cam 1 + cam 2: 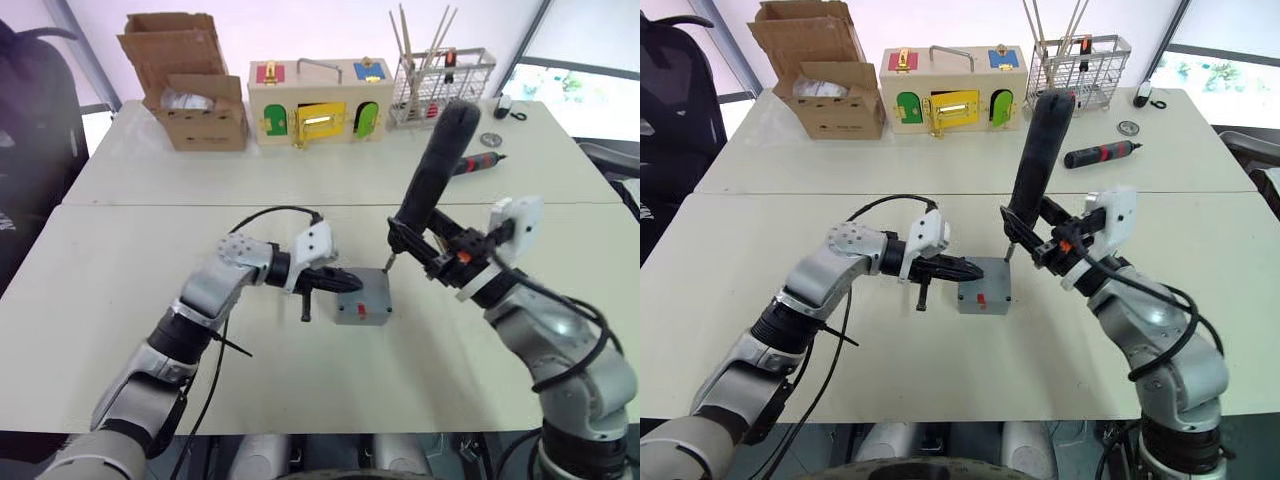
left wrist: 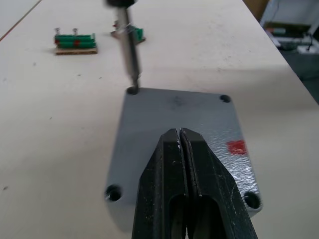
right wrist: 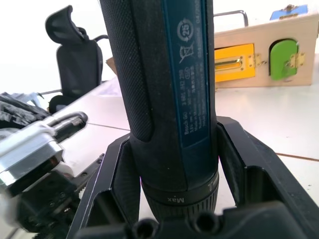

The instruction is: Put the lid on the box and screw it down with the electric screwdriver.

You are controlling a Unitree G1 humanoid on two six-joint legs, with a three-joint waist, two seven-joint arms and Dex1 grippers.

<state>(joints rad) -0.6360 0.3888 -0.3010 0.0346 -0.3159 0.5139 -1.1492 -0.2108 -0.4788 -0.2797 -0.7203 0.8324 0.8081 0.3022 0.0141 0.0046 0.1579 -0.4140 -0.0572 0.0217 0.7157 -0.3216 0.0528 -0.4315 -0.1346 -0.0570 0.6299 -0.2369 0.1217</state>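
Right pincer (image 1: 440, 252) grips the screwdriver (image 1: 432, 170), bit in a corner hole of the lid (image 2: 179, 129); closed left pincer (image 2: 182, 149) hovers over it. Keep the tool upright.

The word "Max" is printed in white on the black collar at the lower end of the electric screwdriver (image 3: 169, 99). On the dark blue label along its barrel, a crossed-out bin sign and a round mark with a number, perhaps "25", are seen; the small lines of print beneath cannot be read with certainty. No other text can be read.
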